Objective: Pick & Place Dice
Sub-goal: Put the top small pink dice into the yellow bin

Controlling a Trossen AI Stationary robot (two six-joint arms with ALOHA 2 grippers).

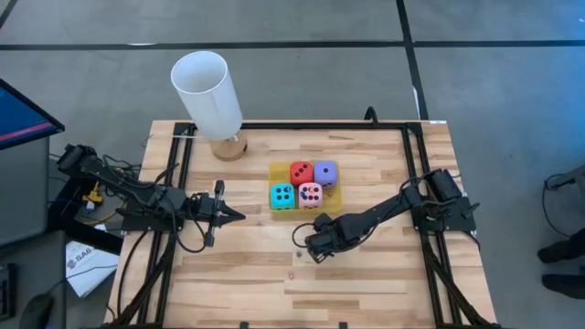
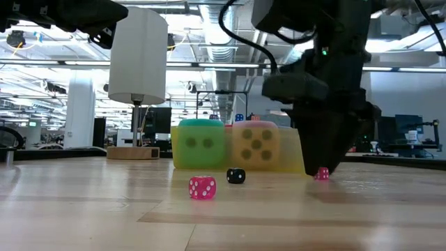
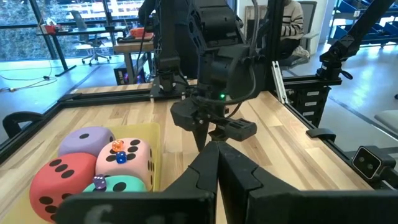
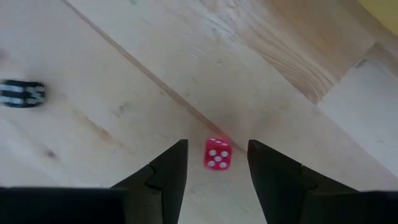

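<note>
Four big soft dice, red (image 1: 300,172), purple (image 1: 325,172), cyan (image 1: 281,195) and pink (image 1: 310,195), sit in a yellow tray (image 1: 274,170) at mid-table. Several tiny dice lie on their tops, among them an orange one (image 3: 116,147) and a blue one (image 3: 120,157). My right gripper (image 4: 217,144) points down at the table just near of the tray. It is open, with one finger on each side of a tiny pink die (image 4: 217,154) that rests on the wood, touching neither finger. My left gripper (image 3: 216,149) hovers shut to the tray's left.
A second tiny pink die (image 2: 202,187) and a tiny black die (image 2: 236,176) lie on the wood near the tray's front. A white cylinder shade (image 1: 208,91) on a round wooden base (image 1: 228,146) stands at the far left. Black frame rails (image 1: 413,174) border the table.
</note>
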